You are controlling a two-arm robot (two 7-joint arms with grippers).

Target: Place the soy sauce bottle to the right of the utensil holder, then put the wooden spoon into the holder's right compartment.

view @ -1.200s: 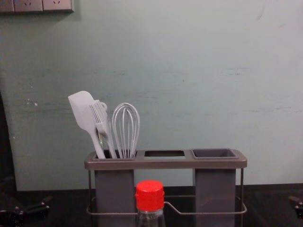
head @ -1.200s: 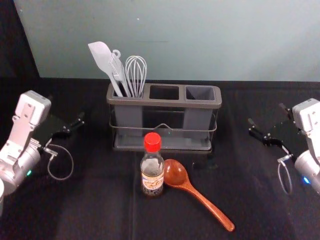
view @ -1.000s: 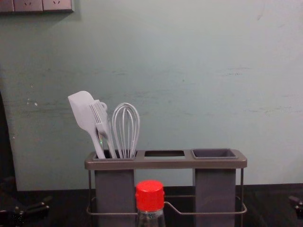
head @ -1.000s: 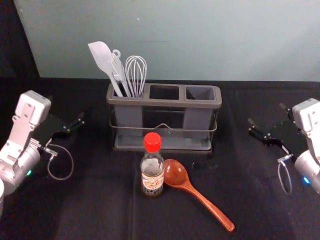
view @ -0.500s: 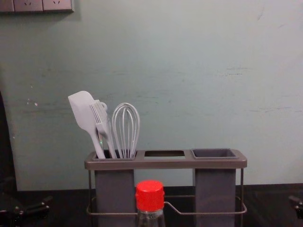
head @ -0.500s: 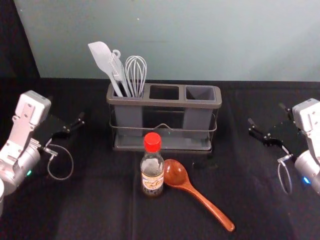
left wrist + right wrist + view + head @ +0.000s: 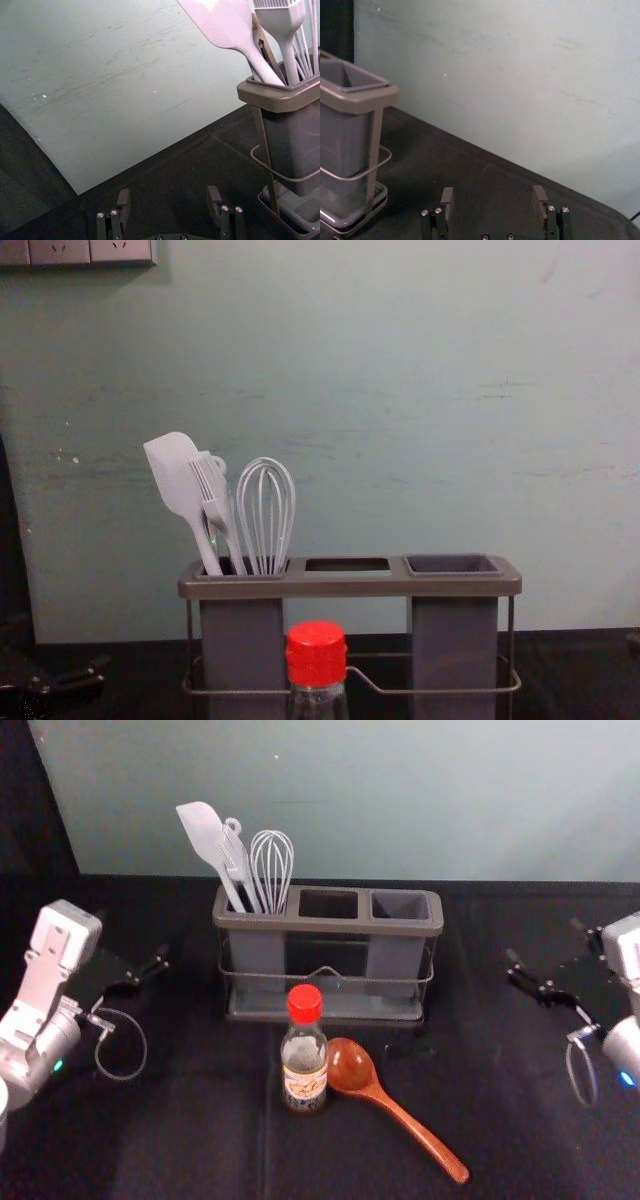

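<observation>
The soy sauce bottle (image 7: 304, 1065), red-capped, stands upright before the utensil holder (image 7: 330, 925); its cap (image 7: 317, 654) rises at the chest view's bottom. The wooden spoon (image 7: 400, 1113) lies just right of the bottle, bowl beside it and handle slanting toward the front right. White utensils fill the holder's left compartment; its right compartment (image 7: 400, 907) is empty. Left of the holder, my left gripper (image 7: 132, 937) is held open and empty, as its wrist view shows for the gripper (image 7: 169, 194). Away to the holder's right, my right gripper (image 7: 545, 942) is also open, the gripper (image 7: 493, 192) holding nothing.
A pale wall (image 7: 400, 800) rises behind the black-covered table (image 7: 200, 1140). A white spatula (image 7: 178, 480) and a whisk (image 7: 266, 510) stick up above the holder. A switch panel (image 7: 90, 250) is on the wall at upper left.
My right gripper has shifted slightly outward to the right, away from the holder. The left arm, bottle, spoon and holder stay where they were.
</observation>
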